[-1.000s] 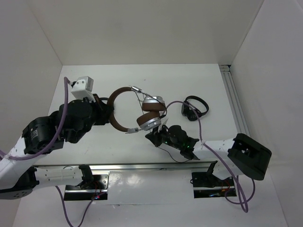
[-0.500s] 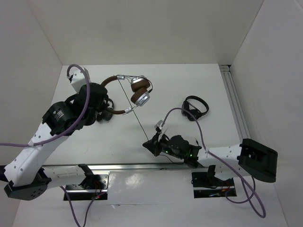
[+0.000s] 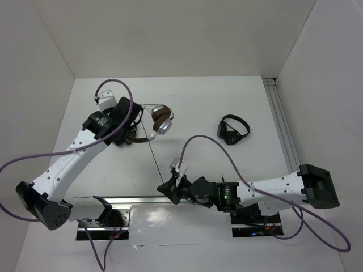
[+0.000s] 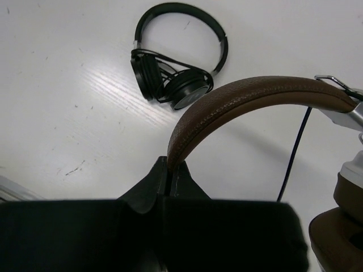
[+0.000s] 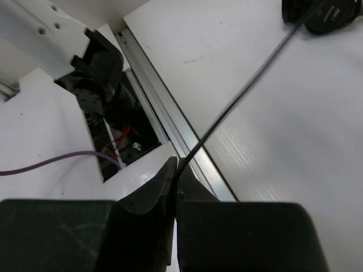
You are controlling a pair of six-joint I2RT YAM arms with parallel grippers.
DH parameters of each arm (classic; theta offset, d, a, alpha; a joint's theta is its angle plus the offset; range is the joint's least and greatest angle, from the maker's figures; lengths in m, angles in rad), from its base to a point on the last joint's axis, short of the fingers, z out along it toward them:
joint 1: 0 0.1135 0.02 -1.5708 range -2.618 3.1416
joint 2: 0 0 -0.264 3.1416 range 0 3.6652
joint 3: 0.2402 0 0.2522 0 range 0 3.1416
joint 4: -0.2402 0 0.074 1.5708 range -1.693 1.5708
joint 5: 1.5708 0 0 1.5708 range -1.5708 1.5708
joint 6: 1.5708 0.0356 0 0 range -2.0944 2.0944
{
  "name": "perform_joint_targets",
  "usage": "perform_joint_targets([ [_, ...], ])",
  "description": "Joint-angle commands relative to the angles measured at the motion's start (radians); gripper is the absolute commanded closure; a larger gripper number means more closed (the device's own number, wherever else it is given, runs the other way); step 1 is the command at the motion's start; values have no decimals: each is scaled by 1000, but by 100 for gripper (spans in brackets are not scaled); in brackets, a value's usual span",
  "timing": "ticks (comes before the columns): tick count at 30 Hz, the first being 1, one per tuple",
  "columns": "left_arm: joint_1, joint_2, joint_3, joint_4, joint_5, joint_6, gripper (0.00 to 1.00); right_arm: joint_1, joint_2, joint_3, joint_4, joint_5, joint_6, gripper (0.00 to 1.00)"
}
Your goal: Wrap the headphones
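Two holds set: left fingers (image 4: 169,175) clenched on headphones (image 4: 255,93) band, right fingers (image 5: 175,170) pinching cable (image 5: 249,79). Keep tension steady w/o yanking, lay loops evenly round band.

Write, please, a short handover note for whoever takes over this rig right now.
Left gripper: shut on the brown headband of the headphones, at far left.
Right gripper: shut on the cable, near the arm bases.
Done: both grasps made; the cable runs taut and straight between them.
To do: the cable already passes around the headphones' band, so the rest of the wrapping.
Mind the small black headphones beside the left gripper and the other black pair at right.
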Motion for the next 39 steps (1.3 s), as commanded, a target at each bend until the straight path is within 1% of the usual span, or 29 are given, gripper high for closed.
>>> perform_joint_targets([
  [1, 42, 18, -13, 96, -69, -97, 100, 65, -1, 98, -126, 24, -31, 100],
  [4, 53, 29, -42, 96, -50, -108, 100, 65, -1, 148, -151, 13, -40, 100],
  [6, 53, 39, -66, 96, -37, -108, 100, 65, 22, 188, -204, 13, -62, 100],
  [8, 41, 49, -66, 79, -36, -118, 100, 65, 44, 257, -257, 47, -89, 100],
  [9, 30, 49, -80, 79, -36, -119, 100, 65, 44, 280, -308, 64, -98, 100],
  [11, 18, 49, -94, 105, -17, -65, 100, 65, 44, 326, -356, 138, -109, 100],
  [12, 7, 49, -94, 125, 3, 20, 100, 65, 29, 339, -402, 172, -124, 100],
  [13, 7, 49, -106, 139, 22, 58, 100, 65, 16, 349, -425, 200, -137, 100],
  [15, -24, 49, -115, 159, 78, 137, 100, 65, -19, 383, -474, 280, -179, 100],
  [16, -39, 58, -125, 159, 79, 188, 100, 56, -28, 401, -545, 313, -180, 100],
  [17, -82, 58, -125, 159, 101, 214, 100, 56, -28, 444, -580, 378, -195, 100],
  [18, -106, 68, -125, 173, 112, 255, 100, 56, -42, 467, -656, 409, -204, 100],
  [19, -131, 69, -134, 173, 123, 272, 100, 47, -51, 490, -688, 435, -204, 100],
  [20, -172, 100, -134, 182, 140, 295, 100, 46, -51, 532, -714, 459, -216, 100],
  [21, -191, 116, -134, 182, 172, 311, 100, 46, -51, 549, -738, 494, -217, 100],
  [24, -264, 164, -143, 182, 215, 358, 100, 37, -51, 601, -812, 527, -236, 99],
  [25, -286, 194, -143, 182, 224, 375, 100, 37, -41, 613, -859, 565, -236, 98],
  [27, -347, 216, -143, 182, 224, 386, 100, 37, -22, 654, -924, 623, -223, 98],
  [28, -363, 216, -143, 161, 215, 386, 100, 28, -22, 665, -951, 671, -214, 98],
  [29, -377, 228, -134, 147, 206, 377, 100, 28, -10, 675, -1008, 682, -185, 99],
  [30, -386, 228, -134, 125, 206, 377, 100, 28, -10, 675, -1021, 700, -174, 99],
  [32, -395, 175, -134, 116, 195, 377, 100, 8, -29, 675, -1048, 743, -128, 96],
  [34, -395, 132, -148, 116, 195, 386, 100, -4, -56, 629, -1048, 756, -105, 95],
  [35, -395, 110, -157, 105, 207, 386, 100, -4, -91, 609, -1023, 756, -105, 95],
  [38, -386, 37, -166, 96, 243, 424, 100, -44, -145, 529, -900, 765, -124, 87],
  [39, -386, 24, -166, 96, 252, 440, 100, -73, -177, 514, -833, 765, -147, 87],
])
